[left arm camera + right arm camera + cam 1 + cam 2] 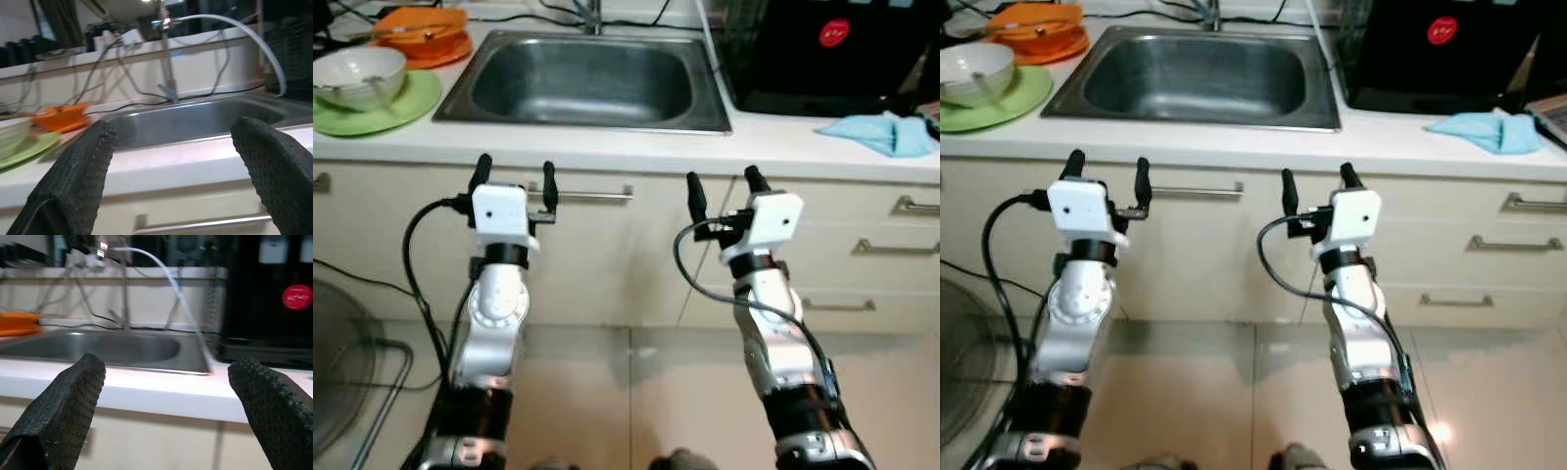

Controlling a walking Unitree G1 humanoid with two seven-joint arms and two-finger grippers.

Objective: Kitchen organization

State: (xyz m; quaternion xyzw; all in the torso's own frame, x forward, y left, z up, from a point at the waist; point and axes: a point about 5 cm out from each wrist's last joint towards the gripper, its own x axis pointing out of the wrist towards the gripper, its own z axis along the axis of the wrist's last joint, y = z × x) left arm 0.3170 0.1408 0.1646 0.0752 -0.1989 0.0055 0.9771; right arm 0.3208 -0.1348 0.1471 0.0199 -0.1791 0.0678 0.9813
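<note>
While both arms wait before the bench with jaws wide and empty, left gripper and right gripper below the sink, the next move probably needs a reach toward the white bowl on the green plate.

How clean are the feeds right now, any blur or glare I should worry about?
Left eye view: sharp, evenly lit, soft sheen in the sink. Right eye view: a small bright glare spot on the floor. Left wrist view: orange dish and green plate smeared, gripper fingers crisp. Right wrist view: soft background, black appliance hazy.
</note>
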